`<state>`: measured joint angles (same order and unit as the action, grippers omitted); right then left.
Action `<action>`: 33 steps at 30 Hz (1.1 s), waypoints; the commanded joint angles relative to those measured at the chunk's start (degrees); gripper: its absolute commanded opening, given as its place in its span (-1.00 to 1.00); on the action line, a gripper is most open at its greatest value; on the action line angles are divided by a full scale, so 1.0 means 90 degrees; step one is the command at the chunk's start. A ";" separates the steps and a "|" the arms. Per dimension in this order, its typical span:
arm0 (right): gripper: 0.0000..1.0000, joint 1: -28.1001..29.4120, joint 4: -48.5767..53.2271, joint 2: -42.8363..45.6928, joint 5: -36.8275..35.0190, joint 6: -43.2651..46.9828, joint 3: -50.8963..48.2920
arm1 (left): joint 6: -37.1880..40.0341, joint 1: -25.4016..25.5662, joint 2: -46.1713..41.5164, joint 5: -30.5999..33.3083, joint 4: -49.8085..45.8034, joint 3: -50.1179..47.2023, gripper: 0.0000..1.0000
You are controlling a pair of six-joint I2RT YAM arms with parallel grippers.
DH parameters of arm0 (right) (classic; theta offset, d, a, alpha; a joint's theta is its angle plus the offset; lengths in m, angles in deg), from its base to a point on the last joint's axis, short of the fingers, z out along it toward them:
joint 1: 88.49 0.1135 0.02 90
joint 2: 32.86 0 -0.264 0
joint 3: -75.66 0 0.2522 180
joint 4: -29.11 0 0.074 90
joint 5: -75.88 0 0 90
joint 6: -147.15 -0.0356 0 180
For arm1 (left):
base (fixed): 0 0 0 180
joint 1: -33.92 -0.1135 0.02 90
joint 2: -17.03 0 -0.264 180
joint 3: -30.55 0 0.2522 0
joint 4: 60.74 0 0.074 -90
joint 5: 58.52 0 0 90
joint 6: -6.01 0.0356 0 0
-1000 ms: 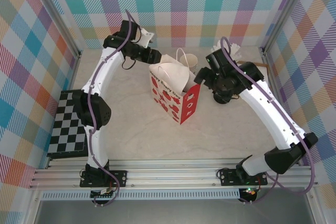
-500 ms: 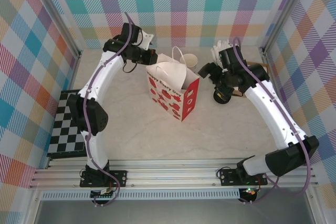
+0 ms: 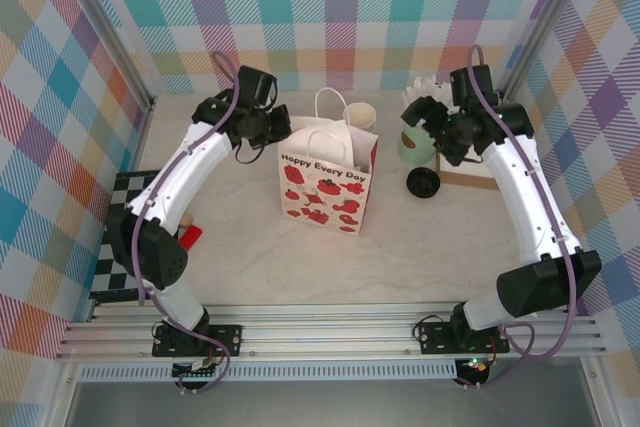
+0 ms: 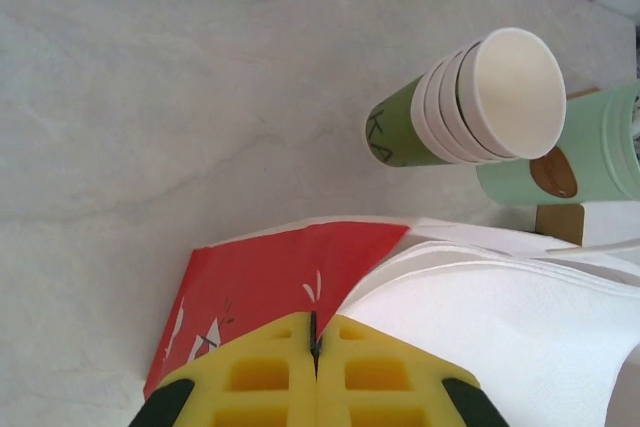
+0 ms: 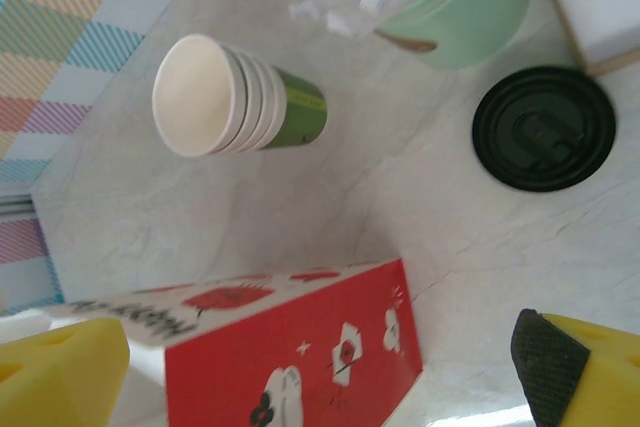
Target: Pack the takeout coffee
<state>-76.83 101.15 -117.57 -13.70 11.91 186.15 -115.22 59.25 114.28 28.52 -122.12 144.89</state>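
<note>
1. Left end effector (image 4: 315, 329) is closed tight at the gift bag (image 3: 325, 192) rim.
2. Right end effector (image 5: 320, 345) gapes wide.
3. Takeout coffee (image 3: 422, 183) stands on the tabletop (image 3: 250, 257) right of the gift bag, near the far right corner.

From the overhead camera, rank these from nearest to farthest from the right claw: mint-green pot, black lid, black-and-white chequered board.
1. Mint-green pot, close by the right gripper.
2. Black lid, just past the pot, toward the arm bases.
3. Black-and-white chequered board, at the far left table edge.
</note>
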 commanded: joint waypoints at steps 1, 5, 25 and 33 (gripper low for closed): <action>1.00 -0.0212 -0.0248 0.0097 -0.0394 0.1023 -0.0170 | -0.0978 0.0299 -0.0723 0.0577 0.0351 -0.0674 -1.00; 1.00 -0.0400 -0.0479 0.0193 -0.0541 0.1446 -0.0479 | -0.1477 0.0545 -0.1265 0.1037 0.0797 -0.1406 -0.96; 1.00 -0.0602 -0.0745 0.0699 -0.0760 0.2138 -0.1011 | -0.2056 0.1112 -0.2661 0.2013 0.0246 -0.2278 -0.12; 1.00 -0.0612 -0.2480 0.1969 -0.0987 0.3114 -0.2959 | -0.0600 0.0588 -0.3335 0.2952 -0.0437 -0.1625 0.70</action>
<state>-82.12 87.49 -103.60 -21.30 34.08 164.84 -127.39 67.33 86.83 49.57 -122.67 126.70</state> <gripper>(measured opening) 0.999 0.804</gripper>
